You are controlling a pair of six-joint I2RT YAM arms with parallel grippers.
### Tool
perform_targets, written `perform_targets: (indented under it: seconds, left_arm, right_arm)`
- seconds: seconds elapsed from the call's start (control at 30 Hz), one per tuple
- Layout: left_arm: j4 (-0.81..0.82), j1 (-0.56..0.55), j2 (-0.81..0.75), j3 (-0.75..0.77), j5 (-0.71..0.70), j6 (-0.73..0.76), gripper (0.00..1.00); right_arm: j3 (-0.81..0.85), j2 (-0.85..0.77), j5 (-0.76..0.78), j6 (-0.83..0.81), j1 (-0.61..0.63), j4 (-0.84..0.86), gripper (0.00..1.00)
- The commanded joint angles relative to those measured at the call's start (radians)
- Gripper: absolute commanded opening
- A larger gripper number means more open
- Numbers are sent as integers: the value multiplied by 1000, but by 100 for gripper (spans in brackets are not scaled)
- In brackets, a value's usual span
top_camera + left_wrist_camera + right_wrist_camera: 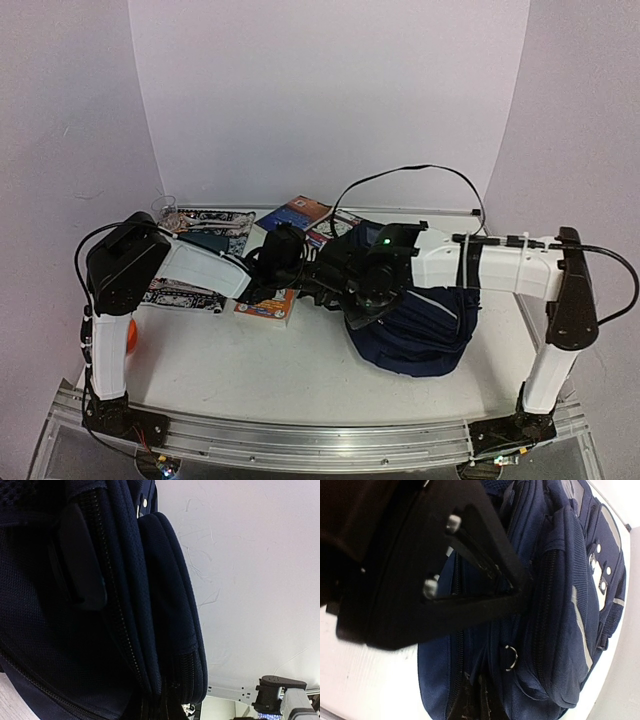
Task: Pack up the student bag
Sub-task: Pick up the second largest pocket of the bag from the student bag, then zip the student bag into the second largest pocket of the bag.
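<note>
The student bag (420, 335) is a navy-blue backpack with grey-white stripes, lying right of centre on the table. My left gripper (335, 278) reaches in from the left and my right gripper (368, 290) from the right, and they meet at the bag's upper left edge. In the left wrist view the bag (75, 645) fills the left side, and the left gripper (165, 707) is pinched on a fold by the zip. In the right wrist view the bag (560, 605) shows a small metal ring (511, 657), and the right gripper (476, 702) is pinched on fabric between two zips. The left gripper's dark body (420, 580) looms above.
Books (296, 213) lie behind the arms and another book (268, 306) lies under the left arm. A patterned black mat (205, 228) lies at the back left. An orange ball (131, 335) sits by the left arm's base. A black cable (420, 170) arcs over the bag.
</note>
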Motion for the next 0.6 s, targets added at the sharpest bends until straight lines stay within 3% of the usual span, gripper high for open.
perform_targets:
  seconds: [0.0, 0.57]
  left_arm:
    - [97, 60, -44, 68, -10, 32, 0]
    - [-32, 157, 71, 222, 99, 124, 0]
  right_arm:
    - [-124, -176, -40, -25, -10, -84, 0]
    - [-388, -410, -178, -13, -1, 27, 0]
